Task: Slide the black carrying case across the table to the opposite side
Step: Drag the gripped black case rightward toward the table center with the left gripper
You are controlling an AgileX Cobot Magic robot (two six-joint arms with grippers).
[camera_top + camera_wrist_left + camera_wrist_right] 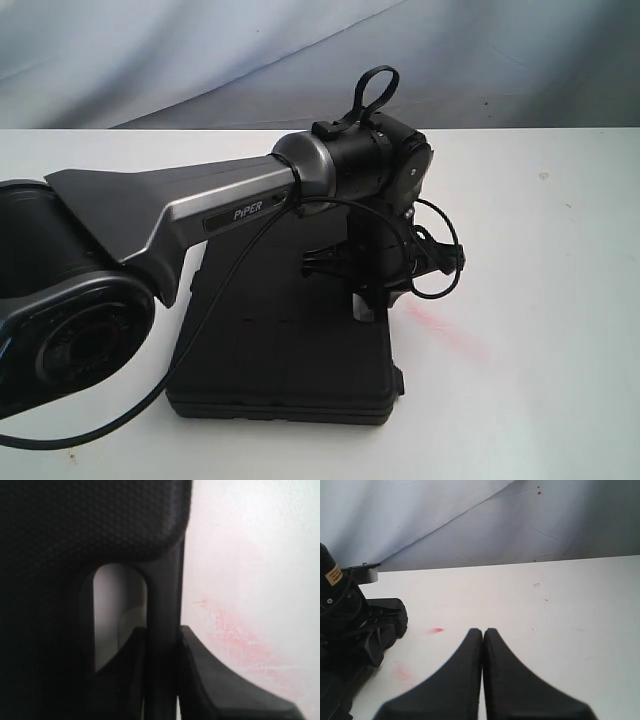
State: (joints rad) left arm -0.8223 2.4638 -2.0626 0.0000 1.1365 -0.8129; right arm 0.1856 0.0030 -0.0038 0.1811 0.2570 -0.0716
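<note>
The black case [280,350] lies flat on the white table [540,300], left of the middle in the exterior view. My left arm reaches over it, and my left gripper [372,305] points down at the case's right edge. In the left wrist view the case [75,530] fills the left part of the frame, and my left gripper [162,635] is shut on the bar of its handle [162,600], one finger in the slot and the other finger [215,685] outside it. My right gripper [483,631] hangs shut and empty over bare table [545,605], well apart from the case [395,617].
A pinkish-red smear [445,332] marks the table just right of the case. A grey-blue cloth backdrop [300,50] rises behind the table's far edge. The left arm's cable [440,255] loops beside the wrist.
</note>
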